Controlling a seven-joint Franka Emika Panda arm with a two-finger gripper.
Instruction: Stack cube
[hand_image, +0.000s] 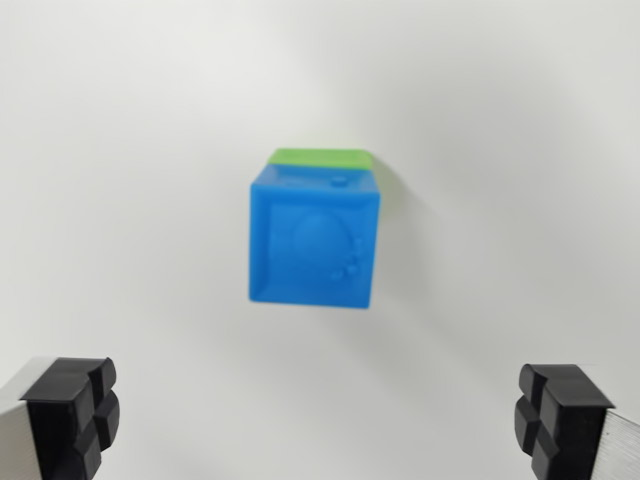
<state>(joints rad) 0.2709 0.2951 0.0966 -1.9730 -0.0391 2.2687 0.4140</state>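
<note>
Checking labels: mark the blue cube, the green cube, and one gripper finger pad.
blue cube (313, 245), wrist view, middle of its top face
green cube (320, 156), wrist view, the strip showing past the blue one
finger pad (72, 412), wrist view, black pad at lower left

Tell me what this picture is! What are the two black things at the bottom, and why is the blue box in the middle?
This picture comes from a camera fixed on a robot arm's wrist, looking down at a white table. The two black things are the robot's fingers, like a pincer; together they make its gripper. They stand wide apart and hold nothing. The blue box is a toy cube. It sits on top of a green cube, of which only an edge peeks out behind it. So the blue cube looks already stacked on the green one. The picture is a little blurry, so the small bumps on the blue cube are hard to make out.
</note>
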